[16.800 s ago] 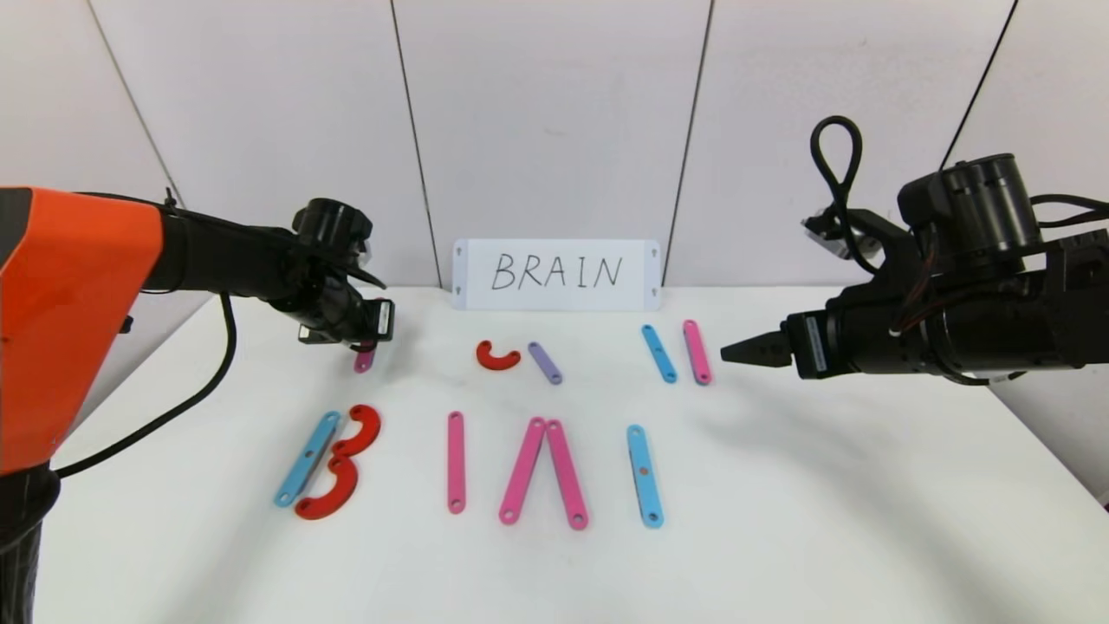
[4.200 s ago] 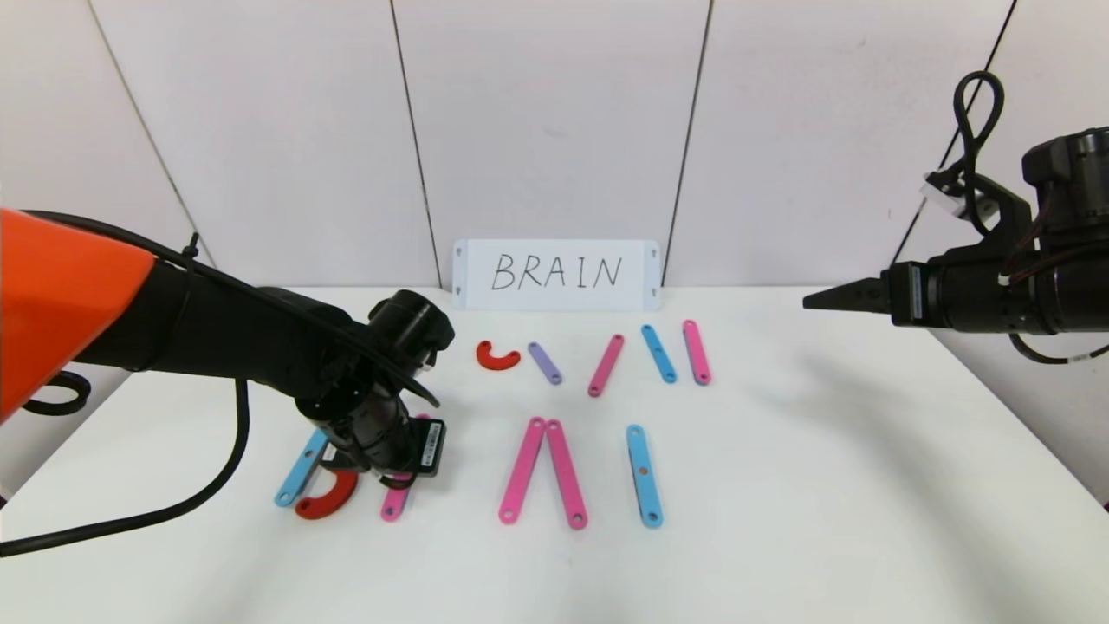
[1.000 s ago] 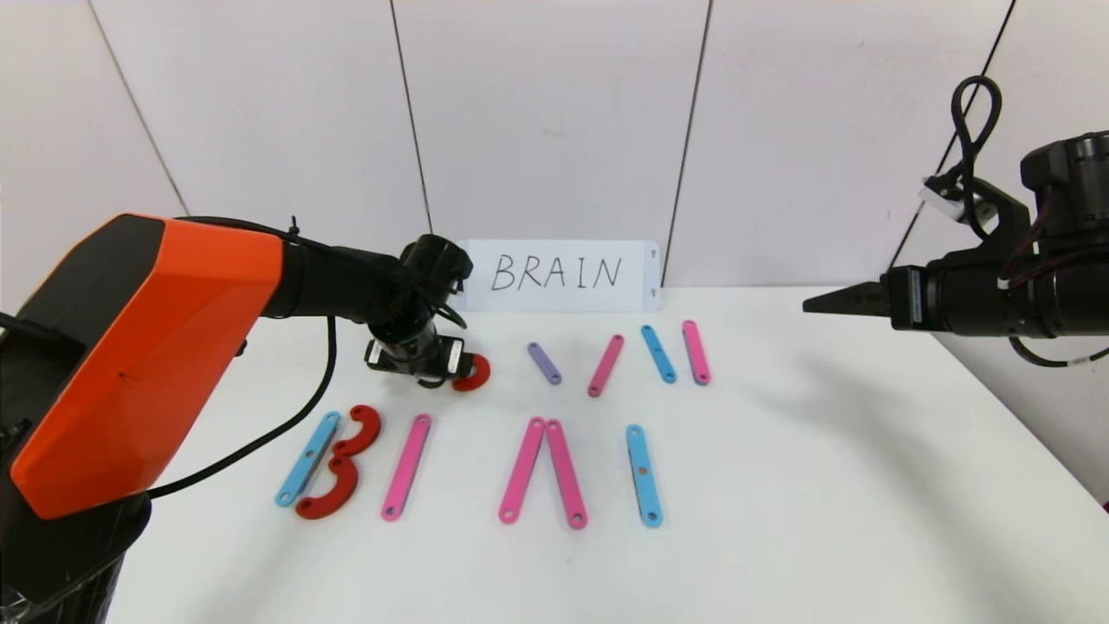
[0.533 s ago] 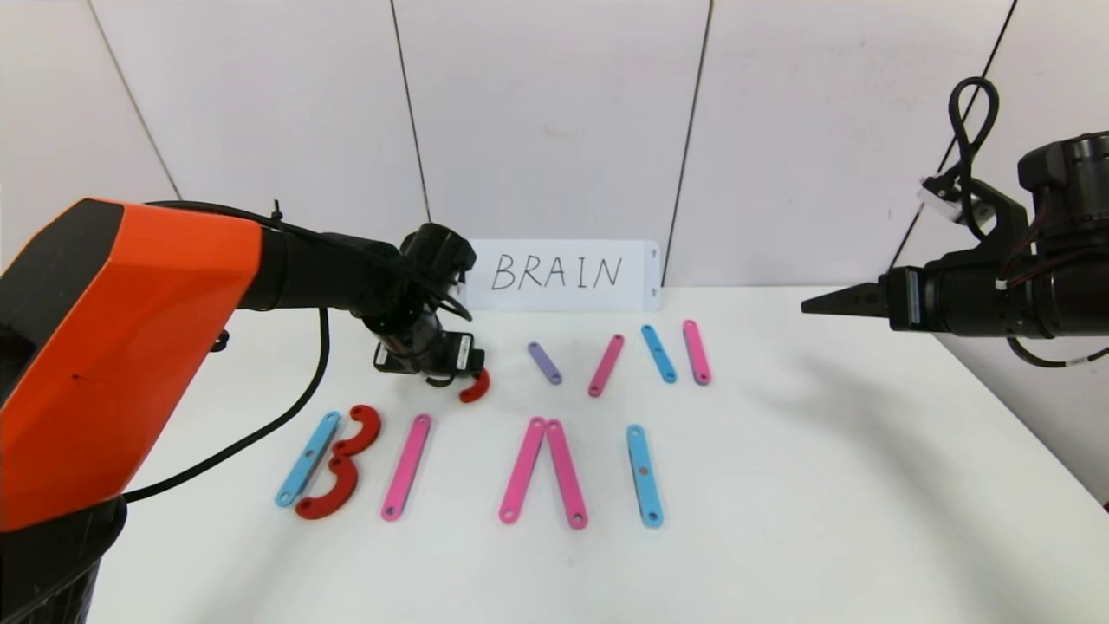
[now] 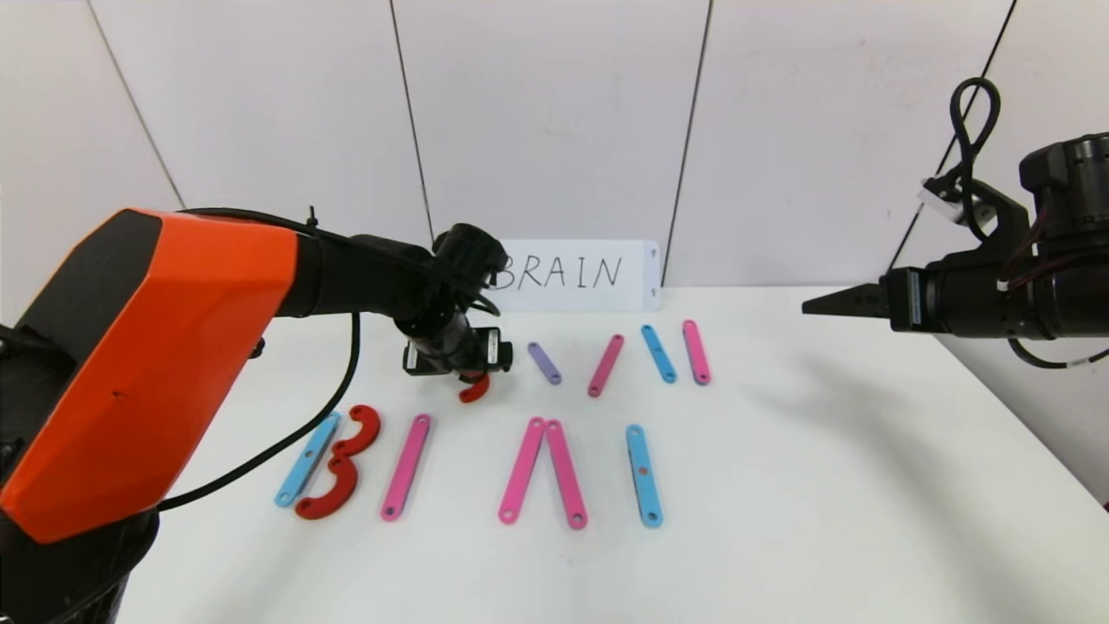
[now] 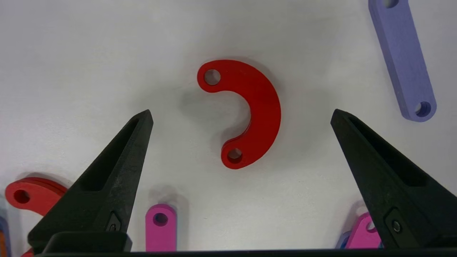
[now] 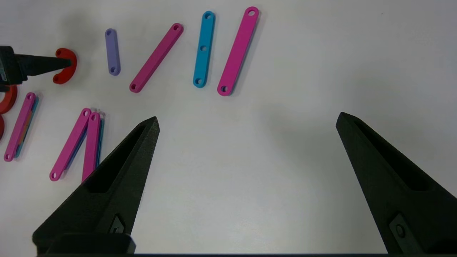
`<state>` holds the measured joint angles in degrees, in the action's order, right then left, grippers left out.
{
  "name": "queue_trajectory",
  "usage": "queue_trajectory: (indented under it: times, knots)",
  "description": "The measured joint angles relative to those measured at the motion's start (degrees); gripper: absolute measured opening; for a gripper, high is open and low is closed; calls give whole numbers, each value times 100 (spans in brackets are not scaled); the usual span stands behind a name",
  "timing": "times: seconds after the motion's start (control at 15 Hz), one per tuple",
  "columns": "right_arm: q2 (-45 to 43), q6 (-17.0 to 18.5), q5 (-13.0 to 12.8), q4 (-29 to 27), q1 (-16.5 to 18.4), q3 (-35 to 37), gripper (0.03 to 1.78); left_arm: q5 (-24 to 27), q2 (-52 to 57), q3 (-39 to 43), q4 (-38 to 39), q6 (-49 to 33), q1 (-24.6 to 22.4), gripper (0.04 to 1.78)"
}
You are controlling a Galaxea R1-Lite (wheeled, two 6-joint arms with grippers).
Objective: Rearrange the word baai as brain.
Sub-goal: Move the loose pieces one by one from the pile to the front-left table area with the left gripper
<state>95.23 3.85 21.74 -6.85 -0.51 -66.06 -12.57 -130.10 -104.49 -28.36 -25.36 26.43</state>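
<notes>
The word lies in the near row: a light-blue strip [image 5: 308, 459] with two red arcs [image 5: 364, 427] as B, a pink strip [image 5: 405, 466], two pink strips [image 5: 522, 471] leaning together as an A without its bar, and a light-blue strip [image 5: 644, 475]. A loose red arc [image 5: 474, 390] lies flat behind that row. My left gripper [image 5: 465, 378] hovers over it, open. In the left wrist view the gripper [image 6: 241, 112] has one finger on each side of the arc [image 6: 262, 110], not touching it. My right gripper [image 5: 810, 303] is open and empty above the table's right side.
Spare pieces lie in the far row: a short purple strip [image 5: 545, 363], a pink strip [image 5: 606, 365], a light-blue strip [image 5: 658, 354] and a pink strip [image 5: 697, 352]. A white card [image 5: 576, 275] with handwritten BRAIN stands against the back wall.
My left gripper has shifted to the right. The loose red arc lies a little nearer than earlier and has turned. The right arm moved to the right earlier.
</notes>
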Motion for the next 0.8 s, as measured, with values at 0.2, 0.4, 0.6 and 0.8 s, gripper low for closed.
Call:
queue_trajectory:
  times: [0.2, 0.4, 0.6, 0.8]
  knots:
    - [-9, 0, 0, 2, 0, 10, 173, -215, -138, -91, 18, -116, 74, 174]
    - [-17, 0, 0, -1, 0, 10, 173, -297, -254, -202, -13, -276, 143, 174]
    - [-20, 0, 0, 0, 2, 13, 173, -306, -332, -232, -11, -300, 160, 172]
    - [-20, 0, 1, -1, 2, 13, 173, -308, -402, -295, -15, -295, 160, 150]
